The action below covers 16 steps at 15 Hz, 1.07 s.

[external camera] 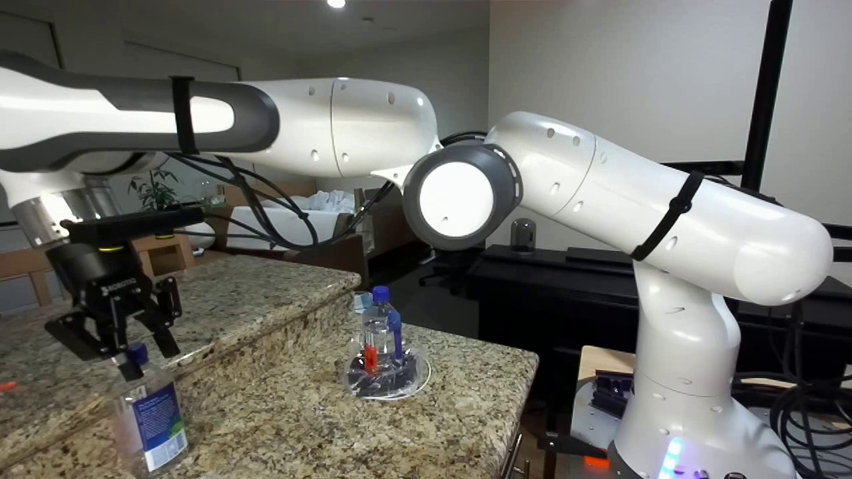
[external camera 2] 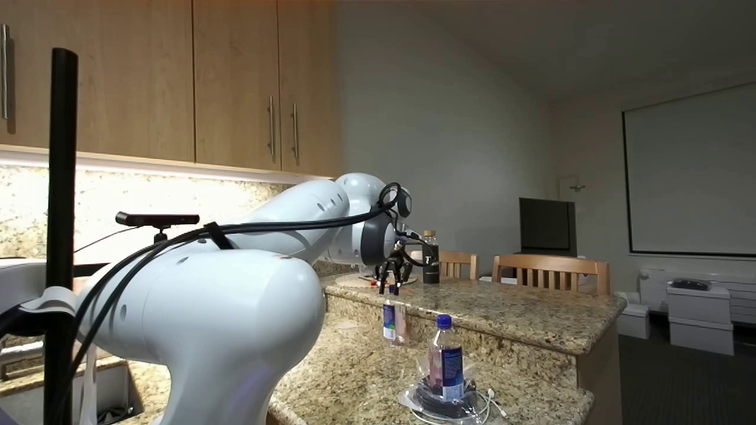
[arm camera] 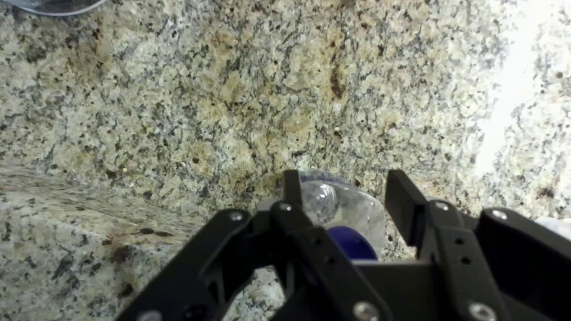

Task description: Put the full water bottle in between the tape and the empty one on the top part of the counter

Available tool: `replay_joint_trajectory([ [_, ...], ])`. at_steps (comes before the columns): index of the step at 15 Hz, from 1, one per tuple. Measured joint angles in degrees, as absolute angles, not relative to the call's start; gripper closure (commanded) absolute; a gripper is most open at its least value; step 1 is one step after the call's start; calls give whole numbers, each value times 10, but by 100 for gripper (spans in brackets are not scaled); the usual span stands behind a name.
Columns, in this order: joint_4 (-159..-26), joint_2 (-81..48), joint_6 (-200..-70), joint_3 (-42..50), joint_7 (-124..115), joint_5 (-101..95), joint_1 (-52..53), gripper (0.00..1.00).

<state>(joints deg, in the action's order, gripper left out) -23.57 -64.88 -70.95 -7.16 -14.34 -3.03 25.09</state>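
Water bottle (external camera: pixel 156 426), one, upright on the lower granite tier (external camera 2: pixel 354 378); blue cap (arm camera: pixel 350 243) between my fingers (arm camera: pixel 292 187), ungripped.
Fingers: spread, wider than the cap; a gap shows on its right in the wrist view, contact on its left unclear. Long axis: vertical, running down from my gripper (arm camera: pixel 345 189). Location: near the riser (external camera 2: pixel 525 361), alongside the front edge of the raised tier (external camera 2: pixel 520 310), which lies to the lower left in the wrist view. Second water bottle (external camera 2: pixel 452 366): toward the lower tier's free end, well apart; which of the two is full, I can't say. Judged next: I close just below the cap, lift along the axis until the base clears that front edge, then cross over it.
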Motion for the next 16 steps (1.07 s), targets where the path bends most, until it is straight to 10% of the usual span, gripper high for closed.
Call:
replay_joint_trajectory([
  [6, -227, -654, -702, -72, -143, -29, 254, 97],
  [7, -228, -654, -702, -72, -143, -29, 254, 70],
  [16, -228, -654, -704, -72, -143, -29, 256, 21],
])
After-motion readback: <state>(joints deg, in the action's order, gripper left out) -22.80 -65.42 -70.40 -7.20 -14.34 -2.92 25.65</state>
